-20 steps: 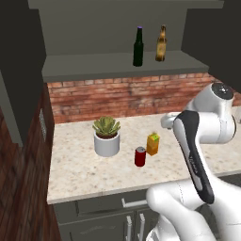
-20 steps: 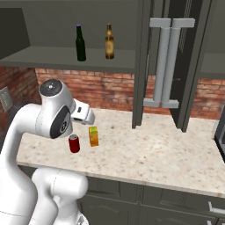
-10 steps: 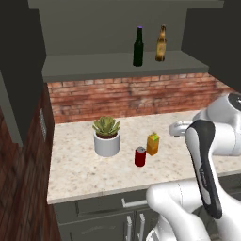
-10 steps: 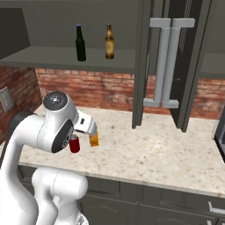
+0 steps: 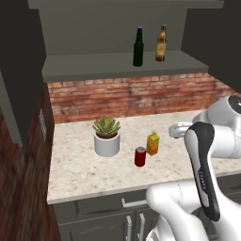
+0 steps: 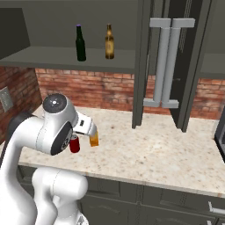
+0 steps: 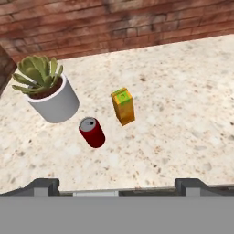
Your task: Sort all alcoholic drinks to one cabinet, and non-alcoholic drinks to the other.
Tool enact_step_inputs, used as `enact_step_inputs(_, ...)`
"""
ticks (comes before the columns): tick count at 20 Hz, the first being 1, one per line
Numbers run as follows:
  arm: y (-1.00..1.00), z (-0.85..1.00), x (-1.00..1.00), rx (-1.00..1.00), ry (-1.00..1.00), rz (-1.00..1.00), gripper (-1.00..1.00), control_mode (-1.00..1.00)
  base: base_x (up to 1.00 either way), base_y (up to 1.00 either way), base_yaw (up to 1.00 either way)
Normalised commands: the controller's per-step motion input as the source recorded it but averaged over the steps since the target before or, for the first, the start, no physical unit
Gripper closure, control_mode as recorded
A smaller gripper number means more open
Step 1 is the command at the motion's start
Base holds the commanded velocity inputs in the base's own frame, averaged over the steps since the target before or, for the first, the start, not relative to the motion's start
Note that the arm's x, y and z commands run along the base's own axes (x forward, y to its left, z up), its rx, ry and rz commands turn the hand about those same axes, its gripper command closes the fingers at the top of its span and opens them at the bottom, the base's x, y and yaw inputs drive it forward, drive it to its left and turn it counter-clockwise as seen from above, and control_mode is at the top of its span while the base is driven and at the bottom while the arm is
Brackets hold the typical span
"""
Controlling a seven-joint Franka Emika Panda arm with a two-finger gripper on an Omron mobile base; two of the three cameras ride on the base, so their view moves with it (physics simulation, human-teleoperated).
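Two bottles stand upright on the open cabinet shelf [image 5: 94,63]: a dark green one with a purple cap [image 5: 138,47] [image 6: 80,44] and an amber beer bottle [image 5: 161,44] [image 6: 109,42]. Below, on the counter, the red soda can [image 5: 140,156] [image 6: 75,144] [image 7: 92,132] stands just left of the orange juice carton [image 5: 152,144] [image 7: 123,106]. In the right base view the hand partly covers the carton [image 6: 94,141]. My gripper [image 5: 175,132] [image 7: 118,188] hovers above the counter to the right of the carton, open, holding nothing.
A succulent in a white pot [image 5: 107,137] [image 7: 48,89] stands left of the can. The speckled counter [image 5: 84,174] meets a brick wall behind. A tall cabinet with two grey handles [image 6: 169,61] rises to the right. A dark cabinet door [image 5: 19,70] hangs open at left.
The arm has folded down and the hand has sunk a little closer to the carton. Bottles, can and carton stay where they were.
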Motion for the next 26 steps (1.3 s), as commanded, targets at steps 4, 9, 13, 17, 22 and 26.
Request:
enact_step_inputs(4,0.00,0.00,0.14,0.00,0.05,0.00,-1.00,-1.00,0.00,0.00,0.00)
enact_step_inputs(9,0.00,-0.01,0.20,0.00,0.07,0.00,-1.00,-1.00,0.00,0.00,0.00)
enact_step_inputs(13,0.00,-0.14,0.09,0.00,0.07,0.00,-1.00,-1.00,0.00,0.00,0.00)
enact_step_inputs(17,0.00,-0.28,0.10,0.00,0.05,0.00,-1.00,-1.00,0.00,0.00,0.00)
enact_step_inputs(22,0.04,-0.31,0.14,0.00,0.03,0.01,-1.00,-1.00,0.00,0.00,0.00)
enact_step_inputs(26,0.05,-0.17,0.14,0.00,0.00,0.02,-1.00,-1.00,0.00,0.00,0.00)
